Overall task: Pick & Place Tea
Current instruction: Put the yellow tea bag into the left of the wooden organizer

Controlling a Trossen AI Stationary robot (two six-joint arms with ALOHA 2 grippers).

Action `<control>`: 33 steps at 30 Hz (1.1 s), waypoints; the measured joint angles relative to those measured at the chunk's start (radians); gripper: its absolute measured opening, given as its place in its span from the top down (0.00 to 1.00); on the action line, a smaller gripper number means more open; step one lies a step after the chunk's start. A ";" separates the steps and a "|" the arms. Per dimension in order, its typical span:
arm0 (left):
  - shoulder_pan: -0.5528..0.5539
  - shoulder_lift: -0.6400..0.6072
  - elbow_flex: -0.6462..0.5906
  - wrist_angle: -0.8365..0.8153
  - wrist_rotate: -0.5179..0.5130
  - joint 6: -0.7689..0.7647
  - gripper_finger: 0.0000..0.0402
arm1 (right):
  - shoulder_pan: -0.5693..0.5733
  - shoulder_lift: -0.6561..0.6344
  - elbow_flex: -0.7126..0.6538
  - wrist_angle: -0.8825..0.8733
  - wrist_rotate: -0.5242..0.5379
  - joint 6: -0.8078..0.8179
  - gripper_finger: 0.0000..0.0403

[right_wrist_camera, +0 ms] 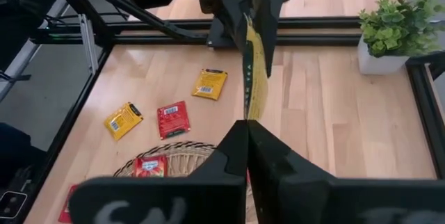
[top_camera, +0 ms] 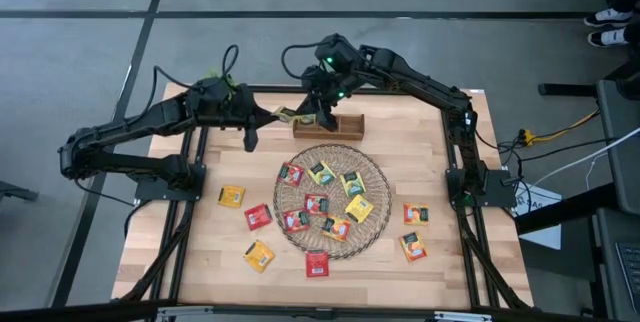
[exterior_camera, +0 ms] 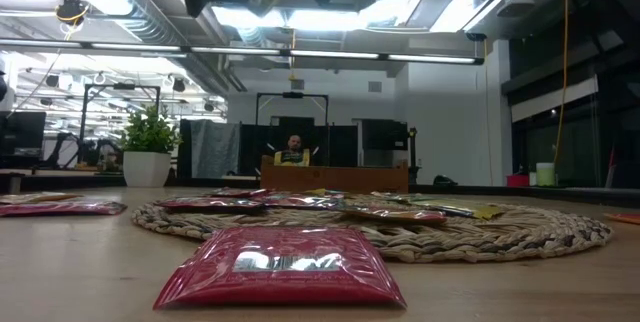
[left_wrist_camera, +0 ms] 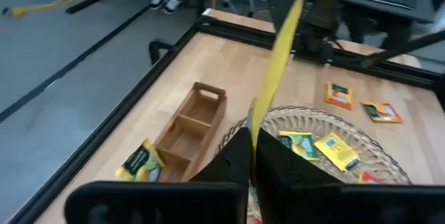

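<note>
Both grippers meet in the air over the table's far part, next to the wooden box [top_camera: 328, 127]. My left gripper [top_camera: 272, 114] [left_wrist_camera: 252, 144] and my right gripper [top_camera: 318, 114] [right_wrist_camera: 247, 123] are each shut on one yellow tea sachet [left_wrist_camera: 274, 64] [right_wrist_camera: 254, 71], which shows edge-on between them. Several red and yellow sachets lie flat on the round wicker mat [top_camera: 375, 177]. Others lie on the bare wood to its left [top_camera: 232, 196] and right [top_camera: 415, 213]. In the low view a red sachet [exterior_camera: 283, 265] lies nearest. My left gripper pinches one end of the yellow sachet [left_wrist_camera: 256, 123] between its two fingers. The sachet is lifted clear and runs edge-on to the other gripper. My right gripper pinches the opposite end [right_wrist_camera: 249, 109] between its two fingers, facing the left gripper, with the sachet stretched straight between the two.
The compartmented wooden box [left_wrist_camera: 191, 130] lies below the grippers, with a yellow sachet [left_wrist_camera: 142, 161] in its left compartment. A small potted plant [right_wrist_camera: 400, 22] stands near the far left corner. Dark frame rails [top_camera: 190, 212] run along the table's sides.
</note>
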 joint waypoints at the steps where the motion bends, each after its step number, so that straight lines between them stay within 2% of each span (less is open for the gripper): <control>1: 0.000 0.000 0.000 -0.008 -0.012 -0.015 0.96 | -0.002 0.000 0.000 -0.009 0.004 -0.001 0.99; 7: 0.028 -0.004 0.000 -0.052 -0.017 -0.115 0.78 | -0.024 -0.001 0.000 -0.079 0.044 -0.024 0.99; 11: 0.043 -0.004 0.000 -0.067 0.016 -0.123 0.64 | -0.048 0.005 -0.001 -0.101 0.091 -0.038 1.00; 15: 0.042 -0.003 0.000 -0.067 0.048 -0.116 0.56 | -0.081 0.027 -0.022 -0.109 0.103 -0.053 1.00; 21: 0.043 -0.003 0.000 -0.067 0.046 -0.119 0.54 | -0.094 0.109 -0.023 -0.121 0.118 -0.077 1.00; 30: 0.043 -0.003 0.000 -0.067 0.045 -0.119 0.57 | -0.110 0.214 -0.024 -0.144 0.221 -0.159 1.00; 33: 0.043 -0.003 0.000 -0.067 0.043 -0.119 0.58 | -0.123 0.240 -0.024 -0.143 0.223 -0.182 1.00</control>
